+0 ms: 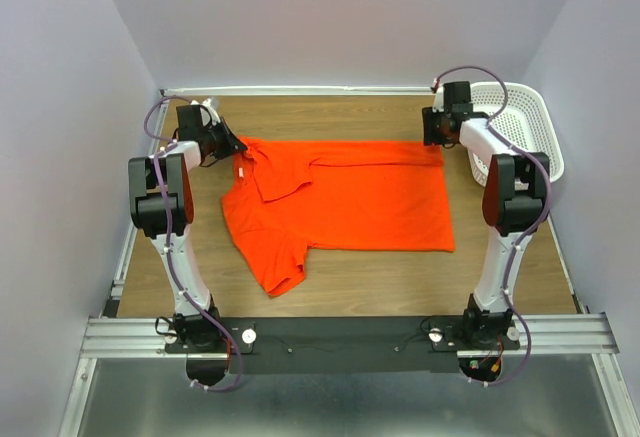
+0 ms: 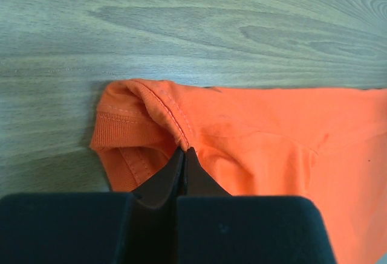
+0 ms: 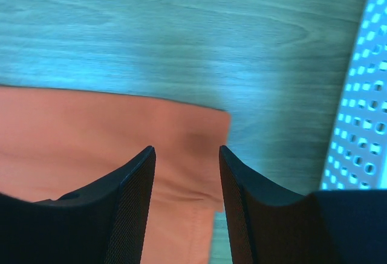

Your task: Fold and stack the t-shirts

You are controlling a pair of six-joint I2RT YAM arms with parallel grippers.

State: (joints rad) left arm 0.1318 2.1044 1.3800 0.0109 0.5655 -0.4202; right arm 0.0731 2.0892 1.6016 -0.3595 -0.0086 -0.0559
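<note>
Shows soft matt cloth, collar ribbed, in the t-shirt. Shows smooth wood grain on the table. At two o'clock, shows white perforated plastic, possibly glossy, in the basket. Shows matt black, smooth faces on the right gripper.

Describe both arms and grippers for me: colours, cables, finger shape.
The left arm and right arm have white links, black joint housings with red side panels, and greyish-purple cables looping alongside. The left gripper and right gripper have matte black fingers tapering to points.
</note>
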